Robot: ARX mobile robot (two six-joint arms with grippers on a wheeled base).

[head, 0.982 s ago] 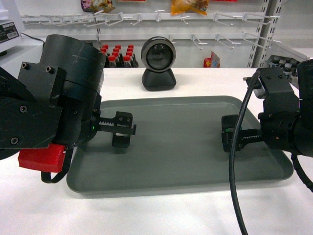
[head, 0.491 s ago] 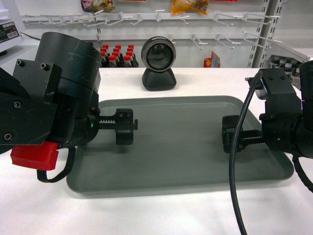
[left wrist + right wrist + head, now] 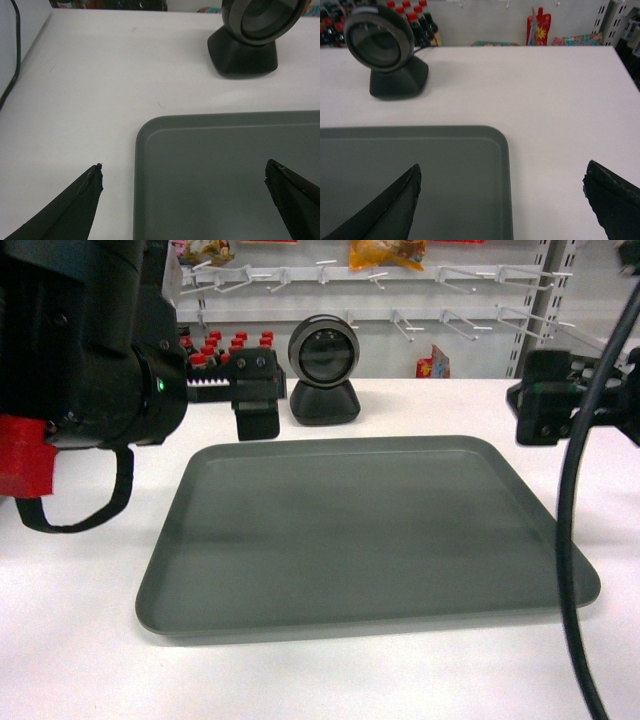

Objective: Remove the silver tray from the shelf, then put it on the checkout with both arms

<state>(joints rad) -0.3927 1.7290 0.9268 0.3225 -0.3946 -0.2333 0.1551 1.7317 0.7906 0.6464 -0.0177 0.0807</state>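
Note:
The silver tray (image 3: 370, 530) lies flat on the white checkout (image 3: 90, 640), in front of the black scanner (image 3: 323, 370). Nothing rests in the tray. My left gripper (image 3: 257, 395) hangs open above the counter beyond the tray's far left corner, holding nothing. In the left wrist view the left gripper (image 3: 183, 167) spans the tray's left rim (image 3: 140, 165) from well above. My right gripper (image 3: 540, 410) is open too, up off the tray at its far right. The right wrist view has the right gripper (image 3: 502, 172) straddling the tray's right rim (image 3: 507, 170).
Behind the counter stands a white store shelf rack with peg hooks (image 3: 450, 315), red-capped bottles (image 3: 240, 345) and hanging snack packs (image 3: 385, 252). The right arm's black cable (image 3: 565, 540) drapes across the tray's right edge in the head view.
Both grippers have lifted off the tray's floor, almost straight up. The tray has stayed flat on the counter.

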